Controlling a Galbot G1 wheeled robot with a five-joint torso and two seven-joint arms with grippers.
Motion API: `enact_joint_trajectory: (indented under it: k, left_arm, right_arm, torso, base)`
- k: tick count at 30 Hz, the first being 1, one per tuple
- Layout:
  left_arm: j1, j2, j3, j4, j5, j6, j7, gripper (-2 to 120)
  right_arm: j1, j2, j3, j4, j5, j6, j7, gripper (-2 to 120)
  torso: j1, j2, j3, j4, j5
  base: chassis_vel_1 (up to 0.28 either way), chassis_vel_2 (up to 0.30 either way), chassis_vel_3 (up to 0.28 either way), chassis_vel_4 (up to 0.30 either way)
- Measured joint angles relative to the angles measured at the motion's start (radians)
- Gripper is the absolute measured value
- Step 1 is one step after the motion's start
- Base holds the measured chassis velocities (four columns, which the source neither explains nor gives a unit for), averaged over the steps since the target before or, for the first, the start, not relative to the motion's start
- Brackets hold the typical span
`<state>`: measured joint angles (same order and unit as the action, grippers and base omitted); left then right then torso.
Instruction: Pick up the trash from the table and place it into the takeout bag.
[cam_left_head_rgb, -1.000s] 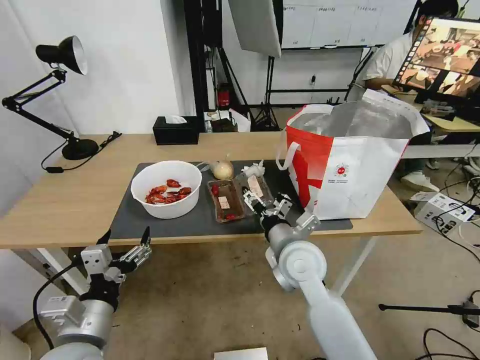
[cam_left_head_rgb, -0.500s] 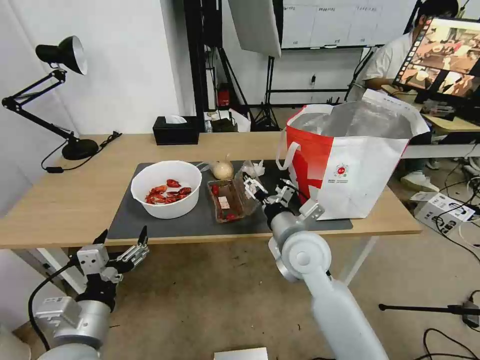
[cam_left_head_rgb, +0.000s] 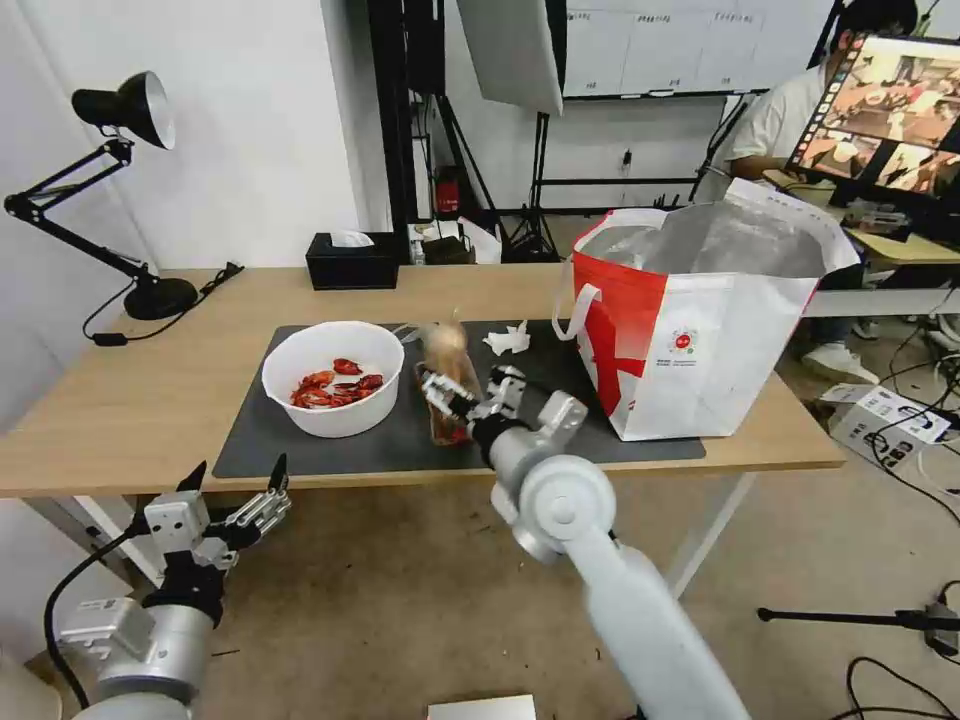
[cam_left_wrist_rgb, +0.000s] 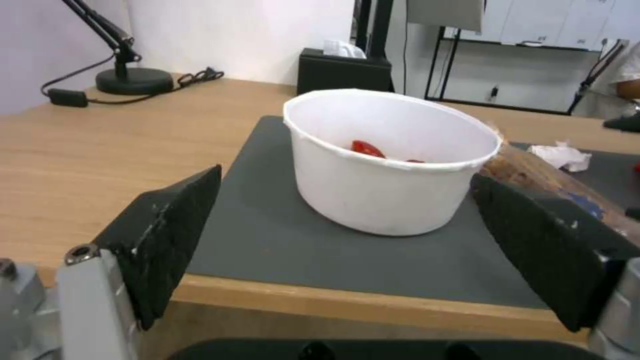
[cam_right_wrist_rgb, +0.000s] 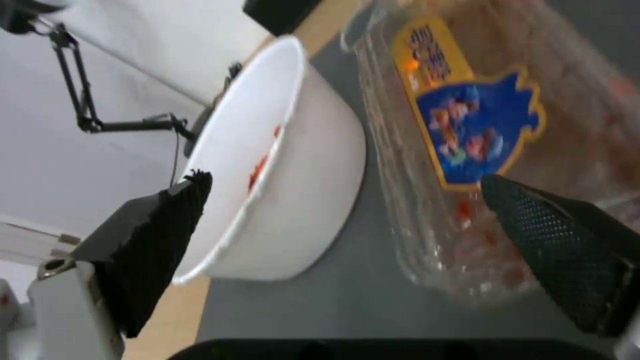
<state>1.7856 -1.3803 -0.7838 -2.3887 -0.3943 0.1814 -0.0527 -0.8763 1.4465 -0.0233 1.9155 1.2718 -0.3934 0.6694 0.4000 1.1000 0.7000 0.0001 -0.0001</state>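
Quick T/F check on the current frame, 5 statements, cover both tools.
1. The white bowl holds red shells and stands on the grey mat. True.
2. The crumpled tissue is inside the takeout bag. False: it lies on the mat, beside the bag.
3. The left tool is open, low in front of the table edge. True.
4. The right tool hangs over the bag's opening. False: it is open at the clear tray, next to the bowl.
5. The black tissue box stands on the mat. False: it stands on bare wood behind the mat.
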Motion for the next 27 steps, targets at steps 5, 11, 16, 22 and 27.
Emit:
enact_joint_trajectory:
  k: [5, 11, 16, 22, 27]
  left_arm:
    - [0.001, 0.0, -0.004, -0.003, -0.001, 0.0, -0.001, 100]
    - [0.007, -0.004, -0.007, -0.012, -0.001, 0.0, -0.001, 100]
    - [0.012, 0.0, -0.022, -0.022, -0.006, 0.0, -0.002, 100]
    - [0.012, 0.002, -0.02, -0.024, -0.008, 0.0, -0.002, 100]
    - [0.004, 0.003, -0.005, -0.024, -0.008, -0.003, 0.002, 100]
  right_arm:
    - [0.001, -0.008, 0.008, -0.003, 0.035, -0.005, 0.013, 100]
    - [0.01, -0.029, 0.015, 0.009, 0.039, 0.001, -0.006, 100]
    - [0.069, -0.115, 0.002, 0.003, -0.117, 0.001, -0.14, 97]
    - [0.183, -0.22, -0.044, -0.075, -0.336, 0.013, -0.379, 80]
    - [0.322, -0.286, -0.141, -0.225, -0.486, 0.096, -0.583, 59]
  torso:
    - [0.0, 0.0, 0.0, 0.0, 0.0]
    - [0.0, 0.0, 0.0, -0.0001, 0.0001]
    - [0.0, 0.0, 0.0, -0.0001, 0.0002]
    - [0.0, 0.0, 0.0, -0.0002, 0.0004]
    - [0.0, 0.0, 0.0, -0.0002, 0.0001]
  base:
    - [0.0, 0.0, 0.0, 0.0]
    - [0.0, 0.0, 0.0, 0.0]
    - [0.0, 0.0, 0.0, 0.0]
    - [0.0, 0.0, 0.0, 0.0]
    - [0.0, 0.0, 0.0, 0.0]
